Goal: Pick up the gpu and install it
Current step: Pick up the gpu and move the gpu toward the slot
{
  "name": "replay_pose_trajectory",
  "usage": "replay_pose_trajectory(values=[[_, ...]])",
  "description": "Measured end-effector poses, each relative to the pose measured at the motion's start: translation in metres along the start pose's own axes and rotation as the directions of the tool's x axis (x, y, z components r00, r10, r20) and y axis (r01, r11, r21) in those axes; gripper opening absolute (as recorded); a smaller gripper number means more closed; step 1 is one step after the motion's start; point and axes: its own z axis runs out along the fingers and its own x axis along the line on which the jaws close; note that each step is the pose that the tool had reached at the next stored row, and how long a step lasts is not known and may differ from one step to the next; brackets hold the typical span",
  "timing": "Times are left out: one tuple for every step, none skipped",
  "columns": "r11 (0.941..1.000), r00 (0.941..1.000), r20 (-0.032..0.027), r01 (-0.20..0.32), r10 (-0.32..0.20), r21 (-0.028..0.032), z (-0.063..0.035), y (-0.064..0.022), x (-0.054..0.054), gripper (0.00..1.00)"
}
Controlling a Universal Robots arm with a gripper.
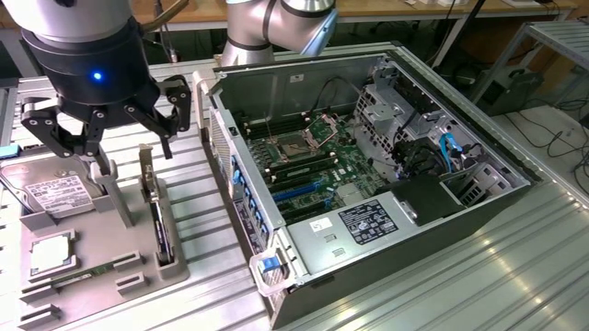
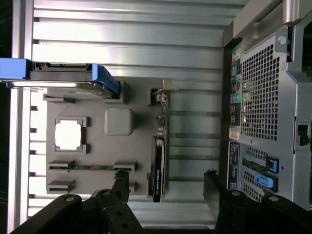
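**Exterior view, left to right.** The gripper (image 1: pixel 129 148) hovered over the parts tray (image 1: pixel 120 241) at the exterior view's left, its fingers (image 1: pixel 171 131) spread wide apart and holding nothing. The gpu (image 1: pixel 162 224) stood on edge in a slot on the tray's side nearest the computer case (image 1: pixel 304 79), its silvery bracket (image 1: pixel 145 165) rising at the far end, just below the fingers and not touched by them.

**Step in hand (judged): the approach to the pick.** In the wrist view the gripper (image 2: pixel 165 181) straddled the gpu (image 2: pixel 158 163), one finger on each side of the thin card. A good pick would probably keep that centring and bring the fingers straight down. They should close on the flat faces of the upper edge rather than on the bracket. The pull should be vertical, since a tilted pull could bind the card in its slot.

**Containers.** The tray held, from the exterior view's left:
- a hard drive (image 1: pixel 57 189) propped in the outer pocket;
- a square processor (image 1: pixel 51 253) in its frame;
- a slim memory stick (image 1: pixel 81 277) in a low holder;
- the gpu, in the slot nearest the case.

The computer case lay open to the right of the tray. On its floor sat the motherboard (image 1: pixel 313 165) with blue expansion slots (image 1: pixel 299 195). A labelled power supply (image 1: pixel 366 222) sat nearer the camera. A drive cage with a blue cable (image 1: pixel 448 148) was at the exterior view's right. No card could be seen seated in the blue slots.
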Motion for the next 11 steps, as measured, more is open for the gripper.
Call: replay_pose_trajectory(values=[[1.0000,1.0000,-0.0001,0.000,0.000,-0.0006,0.0013,-0.0001,0.000,0.72],[1.0000,1.0000,-0.0001,0.000,0.000,-0.0015,0.0034,-0.0005,0.000,0.72],[1.0000,1.0000,0.0000,0.000,0.000,-0.0017,0.0045,-0.0010,0.000,0.72],[1.0000,1.0000,-0.0001,0.000,0.000,-0.0017,0.0058,-0.0014,0.000,0.72],[1.0000,1.0000,-0.0001,0.000,0.000,-0.0017,0.0074,-0.0017,0.000,0.72],[1.0000,1.0000,-0.0001,0.000,0.000,-0.0017,0.0091,-0.0019,0.000,0.72],[1.0000,1.0000,-0.0001,0.000,0.000,-0.0017,0.0109,-0.0020,0.000,0.72],[1.0000,1.0000,-0.0001,0.000,0.000,-0.0017,0.0118,-0.0022,0.000,0.72],[1.0000,1.0000,-0.0002,0.000,0.000,-0.0016,0.0123,-0.0023,0.000,0.72],[1.0000,1.0000,-0.0001,0.000,0.000,-0.0017,0.0129,-0.0024,0.000,0.72],[1.0000,1.0000,-0.0001,0.000,0.000,-0.0017,0.0137,-0.0026,0.000,0.72]])
